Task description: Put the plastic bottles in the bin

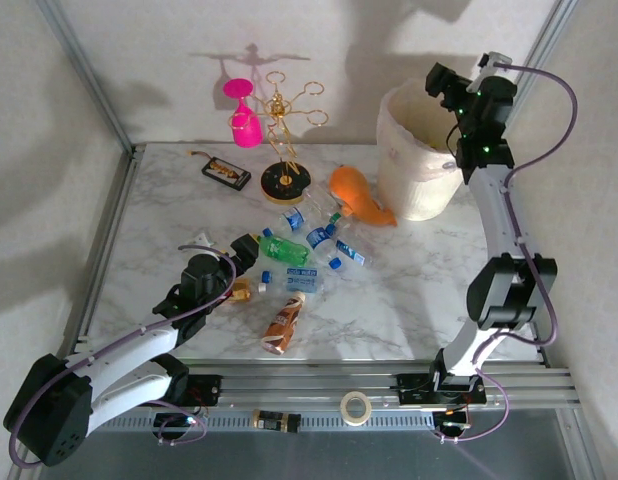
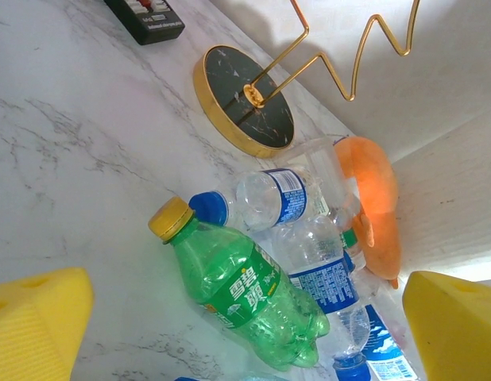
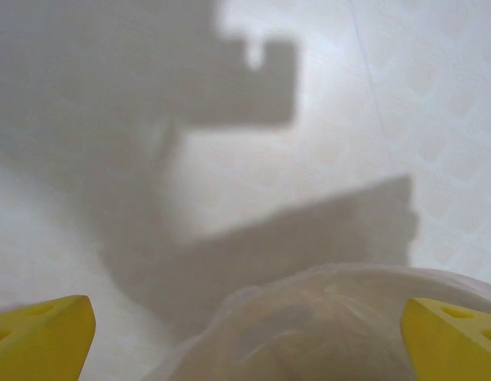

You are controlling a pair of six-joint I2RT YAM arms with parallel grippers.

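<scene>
Several plastic bottles lie in a heap mid-table: a green bottle (image 1: pixel 284 249) with a yellow cap, clear ones with blue labels (image 1: pixel 319 238), and a brown bottle (image 1: pixel 284 322) nearer the front. My left gripper (image 1: pixel 251 243) hovers open over the heap's left side. In the left wrist view the green bottle (image 2: pixel 245 290) lies between and beyond the yellow fingers (image 2: pixel 39 325), with clear bottles (image 2: pixel 321 278) behind it. The cream bin (image 1: pixel 414 170) stands at the back right. My right gripper (image 1: pixel 439 85) is open above its rim (image 3: pixel 309 317), and nothing is between its fingers (image 3: pixel 456 337).
An orange fish toy (image 1: pixel 359 195) lies between the heap and the bin. A gold wire rack (image 1: pixel 286 150) on a black round base holds a pink glass (image 1: pixel 245 120) at the back. A flat black device (image 1: pixel 226 173) lies left of the rack. A tape roll (image 1: pixel 356 407) rests on the front rail.
</scene>
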